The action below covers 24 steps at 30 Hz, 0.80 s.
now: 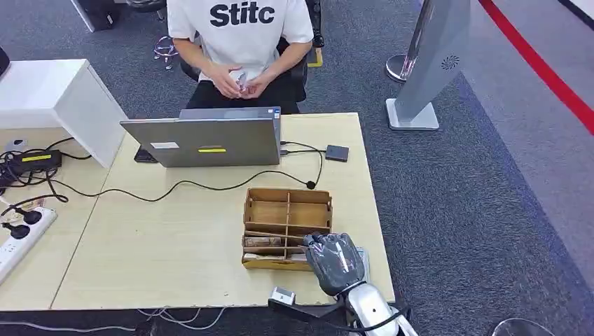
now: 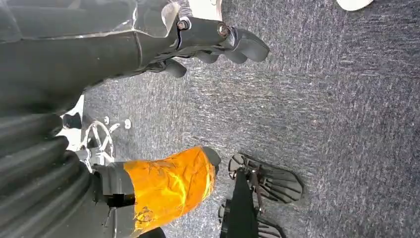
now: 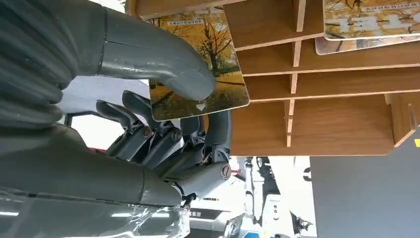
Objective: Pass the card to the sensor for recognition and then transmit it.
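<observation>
At near edge of pale wooden counter (image 1: 175, 238), right hand (image 3: 163, 114) pinches autumn-tree picture card (image 3: 198, 64) between thumb and fingers, beside brown wooden divided organiser box (image 1: 287, 227). Left hand (image 2: 218, 42) hangs over carpet, fingers curled, holding nothing.

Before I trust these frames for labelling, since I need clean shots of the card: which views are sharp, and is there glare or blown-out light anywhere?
Head view: even light, sharp, table and wooden organizer clear. Right wrist view: the card under the right hand thumb is crisp, though the bright background behind the fingers is washed out. Left wrist view: carpet soft, glare on the clear cover near the left hand.
</observation>
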Each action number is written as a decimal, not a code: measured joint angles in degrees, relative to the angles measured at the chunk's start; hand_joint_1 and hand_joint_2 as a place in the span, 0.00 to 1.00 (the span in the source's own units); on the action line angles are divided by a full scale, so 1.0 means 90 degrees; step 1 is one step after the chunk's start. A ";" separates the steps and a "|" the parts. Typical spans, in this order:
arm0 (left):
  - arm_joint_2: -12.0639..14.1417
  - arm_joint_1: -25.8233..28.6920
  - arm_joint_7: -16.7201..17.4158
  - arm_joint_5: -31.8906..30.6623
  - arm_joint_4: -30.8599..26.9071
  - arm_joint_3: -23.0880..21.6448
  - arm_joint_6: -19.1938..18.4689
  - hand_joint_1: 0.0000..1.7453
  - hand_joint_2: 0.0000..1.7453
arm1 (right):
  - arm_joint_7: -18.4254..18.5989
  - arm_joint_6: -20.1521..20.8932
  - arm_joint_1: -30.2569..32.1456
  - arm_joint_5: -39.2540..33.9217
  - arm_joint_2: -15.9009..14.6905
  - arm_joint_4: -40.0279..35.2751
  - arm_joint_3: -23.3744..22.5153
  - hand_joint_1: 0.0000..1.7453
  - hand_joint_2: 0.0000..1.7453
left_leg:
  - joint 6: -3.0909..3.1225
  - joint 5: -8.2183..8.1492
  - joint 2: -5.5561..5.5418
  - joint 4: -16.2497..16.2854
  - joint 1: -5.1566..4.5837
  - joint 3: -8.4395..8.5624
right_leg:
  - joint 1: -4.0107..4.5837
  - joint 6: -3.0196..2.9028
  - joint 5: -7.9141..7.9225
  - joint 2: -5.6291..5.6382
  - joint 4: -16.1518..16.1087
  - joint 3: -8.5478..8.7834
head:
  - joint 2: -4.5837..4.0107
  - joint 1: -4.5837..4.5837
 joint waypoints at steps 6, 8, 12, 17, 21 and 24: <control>0.0002 0.0000 0.0000 0.0007 0.0000 0.0000 0.0002 0.00 1.00 | 0.0078 -0.0068 -0.0104 0.0243 0.0000 0.0049 0.0041 1.00 1.00 | 0.0000 0.0000 0.0000 0.0000 0.0000 0.0000 | 0.0000 -0.0001 0.0001 0.0000 0.0000 0.0000 | 0.0000 0.0000; 0.0007 0.0001 0.0000 0.0019 0.0000 0.0000 0.0002 0.00 1.00 | 0.0107 -0.0168 -0.0182 0.0226 0.0000 0.0049 0.0066 1.00 1.00 | 0.0000 0.0000 0.0000 0.0000 0.0000 0.0000 | 0.0000 -0.0001 0.0001 0.0000 0.0001 0.0000 | 0.0000 0.0000; 0.0041 0.0029 -0.0044 0.0061 0.0000 0.0000 -0.0002 0.00 1.00 | 0.0465 -0.0160 -0.0331 0.0121 -0.0002 -0.0414 0.0195 1.00 1.00 | 0.0000 0.0001 0.0000 0.0000 0.0000 -0.0001 | 0.0000 -0.0001 0.0002 0.0000 0.0001 0.0000 | 0.0000 0.0000; 0.0087 0.0113 -0.0078 0.0076 0.0002 0.0000 -0.0012 0.00 1.00 | 0.0895 0.0140 -0.0440 -0.0202 -0.0036 -0.1643 0.0447 1.00 1.00 | 0.0000 0.0000 0.0001 0.0000 0.0000 -0.0002 | 0.0000 -0.0001 0.0001 0.0001 0.0001 -0.0001 | 0.0000 0.0000; 0.0061 0.0061 -0.0039 -0.0068 0.0002 -0.0027 -0.0017 0.00 1.00 | 0.0731 0.0727 -0.0963 -0.1446 0.0020 -0.1804 0.0593 1.00 1.00 | 0.0001 0.0003 0.0005 0.0000 0.0000 -0.0001 | 0.0000 -0.0001 0.0004 0.0006 0.0001 -0.0003 | 0.0000 0.0000; 0.0027 -0.0008 0.0051 -0.0153 0.0002 -0.0070 0.0029 0.00 1.00 | 0.0821 0.1191 -0.1449 -0.1873 0.0163 -0.1697 0.0670 1.00 1.00 | -0.0004 0.0012 0.0003 0.0000 0.0000 -0.0001 | 0.0000 -0.0005 0.0013 0.0004 0.0001 0.0000 | 0.0000 0.0000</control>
